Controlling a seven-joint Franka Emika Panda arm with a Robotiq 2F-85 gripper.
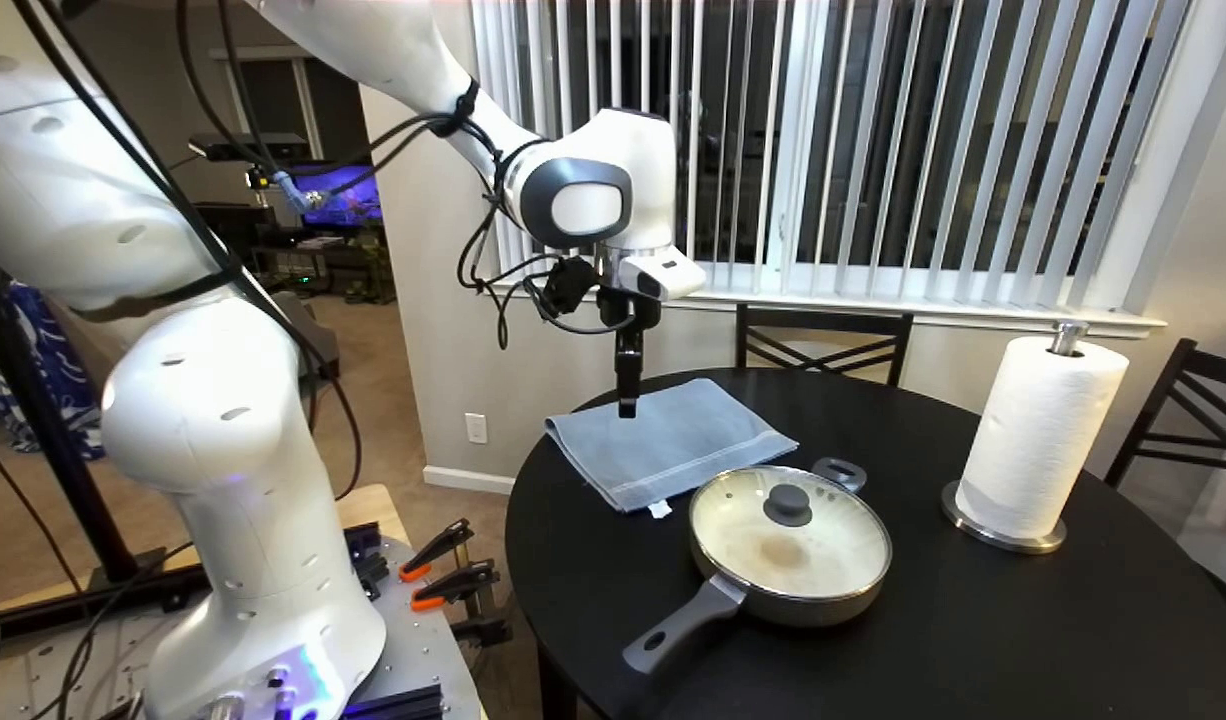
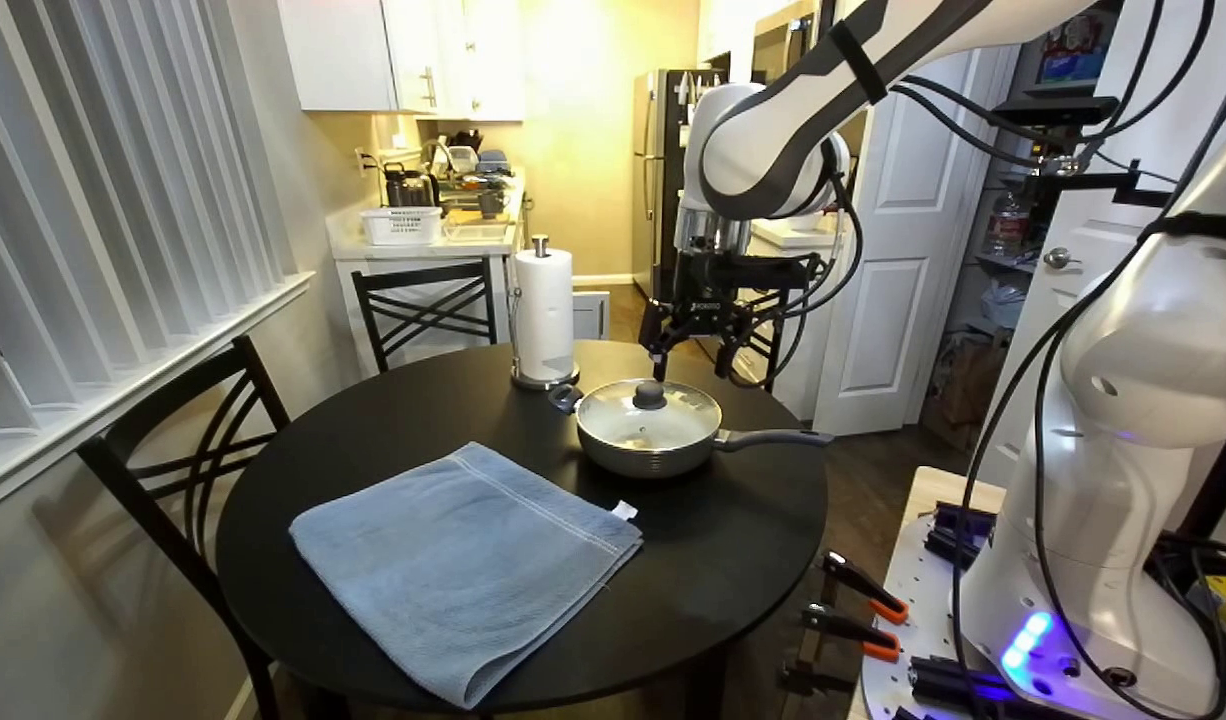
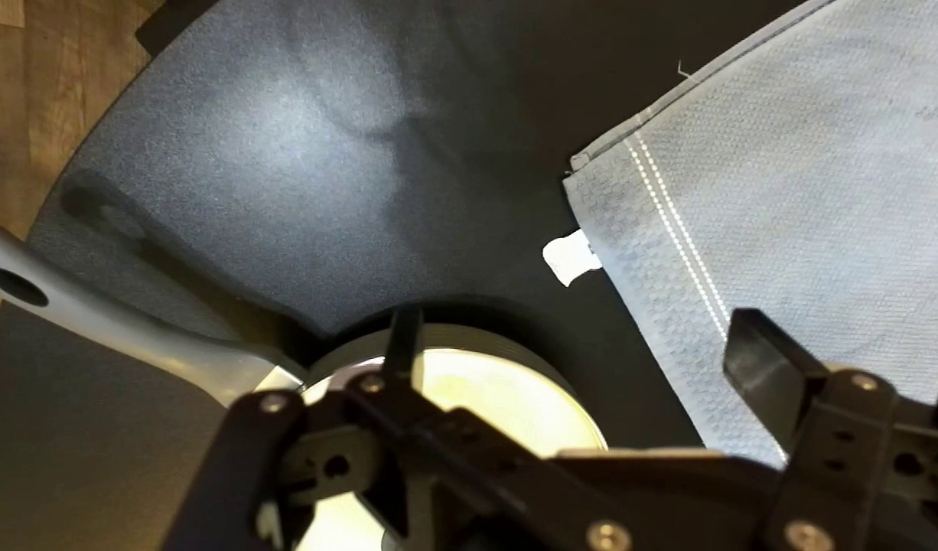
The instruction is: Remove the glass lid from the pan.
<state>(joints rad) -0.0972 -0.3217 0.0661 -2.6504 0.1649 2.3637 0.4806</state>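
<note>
Black table (image 2: 513, 430), one pan (image 1: 818, 610) under one glass lid (image 1: 768, 545), one spread end effector (image 3: 580, 344).

Glass lid (image 2: 651, 412) — on the pan (image 2: 645, 461)

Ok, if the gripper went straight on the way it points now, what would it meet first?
Heading straight down, the gripper would probably meet the table between the pan and the cloth. Depth is unclear, so its fingers might clip the pan's rim or the cloth first.
</note>
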